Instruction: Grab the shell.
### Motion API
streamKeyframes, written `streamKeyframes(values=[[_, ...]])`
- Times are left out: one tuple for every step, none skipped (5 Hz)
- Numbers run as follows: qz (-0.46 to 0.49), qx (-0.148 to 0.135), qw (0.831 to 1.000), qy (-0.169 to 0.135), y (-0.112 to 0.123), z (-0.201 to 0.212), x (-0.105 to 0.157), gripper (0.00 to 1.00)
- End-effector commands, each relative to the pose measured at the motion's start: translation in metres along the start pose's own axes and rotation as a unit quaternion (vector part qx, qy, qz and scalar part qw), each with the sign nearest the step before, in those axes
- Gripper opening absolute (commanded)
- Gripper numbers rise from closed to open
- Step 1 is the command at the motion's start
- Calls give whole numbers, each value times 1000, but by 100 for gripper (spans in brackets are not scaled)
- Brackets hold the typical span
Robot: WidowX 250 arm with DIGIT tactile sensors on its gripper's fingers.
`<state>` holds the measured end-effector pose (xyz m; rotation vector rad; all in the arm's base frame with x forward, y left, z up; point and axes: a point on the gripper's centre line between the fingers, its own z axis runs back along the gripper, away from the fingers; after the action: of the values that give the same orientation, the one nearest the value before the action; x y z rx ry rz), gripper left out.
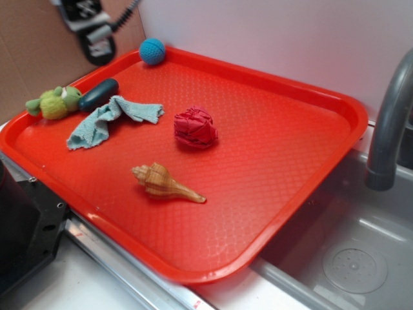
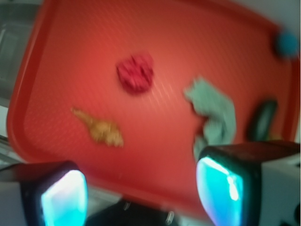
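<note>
Red tray (image 1: 310,155) holds shell (image 1: 164,183), red ball (image 1: 195,127); end effector (image 2: 141,193) wide open, empty.

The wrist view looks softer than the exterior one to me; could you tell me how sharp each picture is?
Wrist view: blurred throughout, so the shell and red ball show only as smeared shapes, and the fingers glow cyan at the bottom edge. Exterior view: sharp and evenly lit, showing the shell's ridges and the tray's texture, with only soft shadows.
</note>
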<state>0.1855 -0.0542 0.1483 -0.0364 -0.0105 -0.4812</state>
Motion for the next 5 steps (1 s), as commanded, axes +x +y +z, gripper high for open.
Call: streamKeyframes(values=[[-232,-4,972,-41,-35,-38,34,100],[-292,-23,956,-24,-51,-46,24,100],[-297,-23,954,-22,-54,-59,0,100],[-312,-25,950,-11,-48,-87,-12,100],[-353,-33,935,13,-56,-118,-16,100]])
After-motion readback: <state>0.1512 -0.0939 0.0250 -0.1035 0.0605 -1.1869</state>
